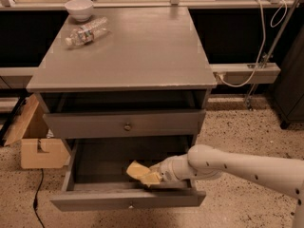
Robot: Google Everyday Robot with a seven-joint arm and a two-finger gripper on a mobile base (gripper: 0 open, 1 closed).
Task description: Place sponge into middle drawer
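The pale-yellow sponge [138,171] is inside the open middle drawer [95,160], low near its front right part. My gripper [153,175] reaches in from the right on a white arm and is opening at the sponge's right end. The sponge sits at or just above the drawer floor; I cannot tell whether it touches. The drawer is pulled out wide, with its grey front panel and small knob [131,205] at the bottom.
The upper drawer [124,124] with a dark round knob is closed above. On the cabinet top lie a clear plastic bottle [86,32] and a white bowl [79,8]. A cardboard box [38,148] stands on the floor at the left.
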